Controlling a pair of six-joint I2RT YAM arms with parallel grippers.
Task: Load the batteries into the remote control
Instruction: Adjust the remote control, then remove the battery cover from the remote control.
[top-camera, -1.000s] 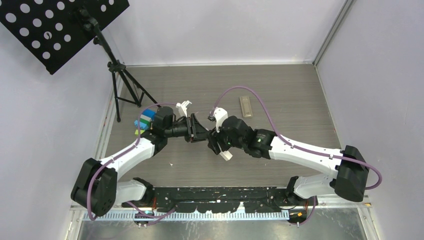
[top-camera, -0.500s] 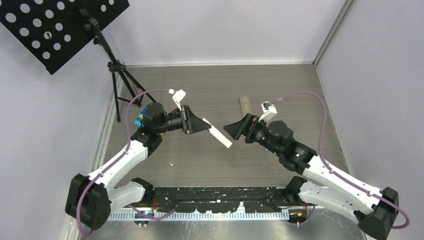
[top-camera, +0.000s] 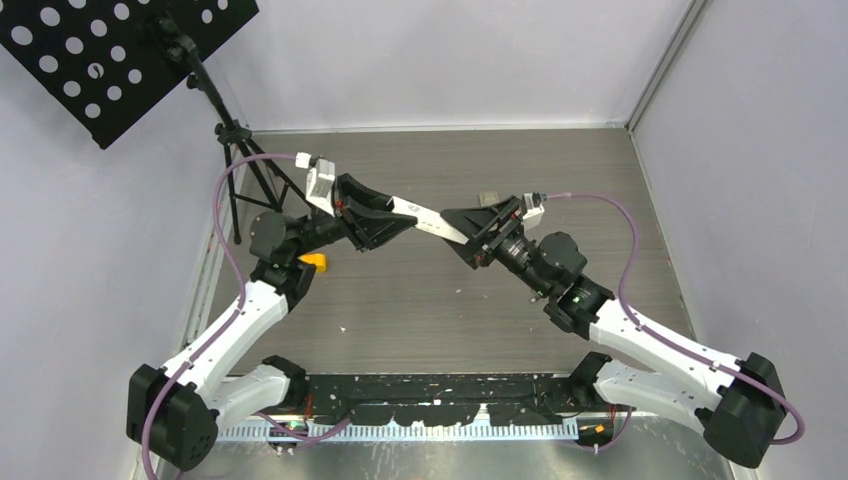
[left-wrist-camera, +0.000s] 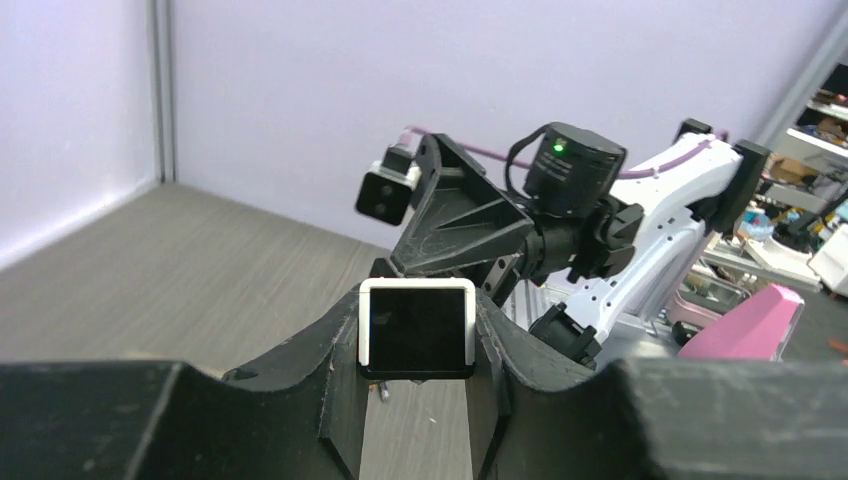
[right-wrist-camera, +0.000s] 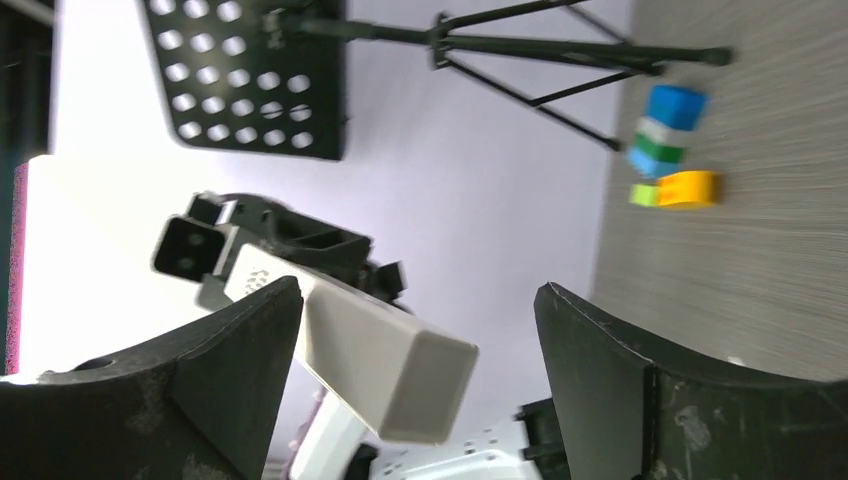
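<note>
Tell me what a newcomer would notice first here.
The left gripper holds a white remote in mid-air above the middle of the table, its free end toward the right gripper, whose fingers stand wide open. A black perforated music stand fills the far left corner.

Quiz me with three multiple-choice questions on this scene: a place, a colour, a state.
1. Where is the white remote? A lying on the table; B in the air, in the left pincer; C leaning against the wall.
2. The music stand has a panel that is: A white; B black; C red.
3. The right pincer is: A open; B shut on a block; C shut on a cable.
Answers: B, the left pincer grips it aloft; B, the perforated plate is black; A, its jaws stand wide apart.
</note>
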